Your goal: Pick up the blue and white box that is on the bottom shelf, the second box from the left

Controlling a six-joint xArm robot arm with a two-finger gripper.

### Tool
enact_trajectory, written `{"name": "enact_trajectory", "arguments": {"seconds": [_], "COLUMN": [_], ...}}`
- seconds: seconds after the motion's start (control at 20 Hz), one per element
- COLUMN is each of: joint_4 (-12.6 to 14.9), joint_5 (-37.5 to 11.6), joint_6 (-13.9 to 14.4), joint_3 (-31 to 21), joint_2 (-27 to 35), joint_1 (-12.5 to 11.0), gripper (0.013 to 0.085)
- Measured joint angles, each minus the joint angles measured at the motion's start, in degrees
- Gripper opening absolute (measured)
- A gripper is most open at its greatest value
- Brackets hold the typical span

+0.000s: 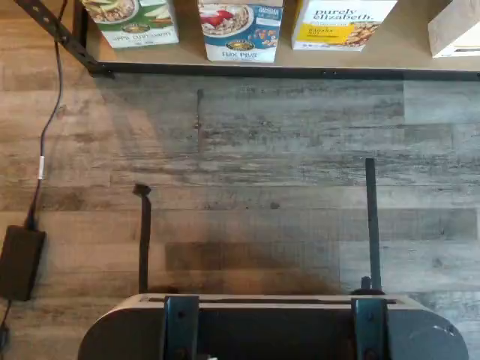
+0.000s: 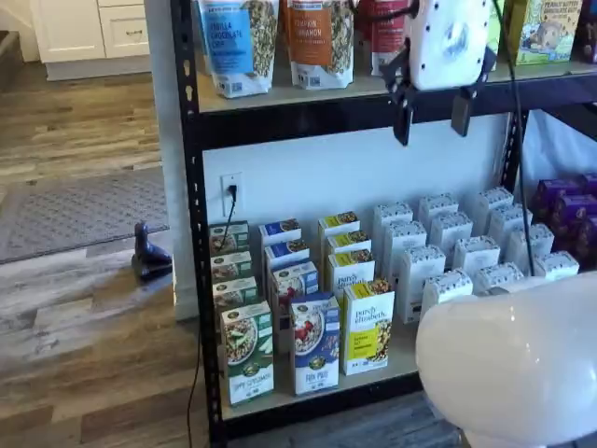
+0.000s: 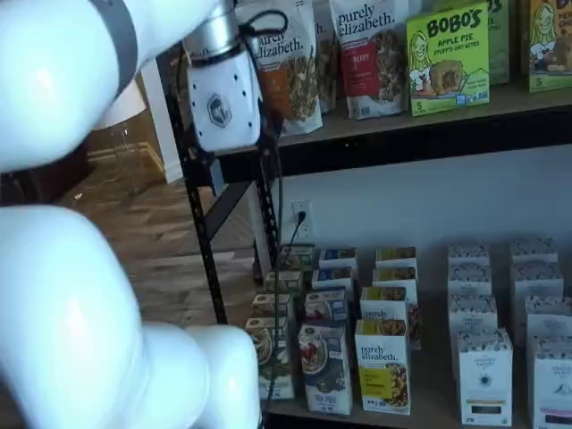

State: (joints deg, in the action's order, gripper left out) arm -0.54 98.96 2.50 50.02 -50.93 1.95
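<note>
The gripper (image 2: 433,117) hung high in front of the upper shelf beam, its two black fingers (image 2: 402,119) set wide apart with clear air between them and nothing held. In the other shelf view its white body (image 3: 223,103) sat level with the bags on the upper board, fingers hard to make out there.

Down low, the blue and white box (image 2: 314,343) stood upright at the front edge of the bottom shelf (image 2: 410,350), well below the gripper and untouched. The green-and-white box (image 2: 247,352) stood just beside it on one side, the yellow purely elizabeth box (image 2: 367,328) just beside it on the other. More boxes of the same kinds lined up behind each of them.

From the wrist view, the blue and white box (image 1: 241,28) showed its bowl of red berries, between the green-and-white box (image 1: 133,22) and the yellow purely elizabeth box (image 1: 341,24), all on the tan board (image 1: 405,46). Grey wood plank floor (image 1: 285,165) lay in front of the rack, and a black power brick (image 1: 19,261) rested on it off to one side.
</note>
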Motion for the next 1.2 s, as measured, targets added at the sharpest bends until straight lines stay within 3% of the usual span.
{"name": "enact_trajectory", "arguments": {"seconds": [0.5,0.7,1.2], "joint_4": [-0.93,-1.64,-1.19], "joint_5": [-11.45,-18.25,-33.84], "joint_6": [2.53,2.8,3.98], "joint_3": [-11.6,-17.05,-25.91], "joint_2": [0.46,1.14,8.6], "joint_1": [2.53,3.03,4.52], "gripper": [0.085,0.085,0.085]}}
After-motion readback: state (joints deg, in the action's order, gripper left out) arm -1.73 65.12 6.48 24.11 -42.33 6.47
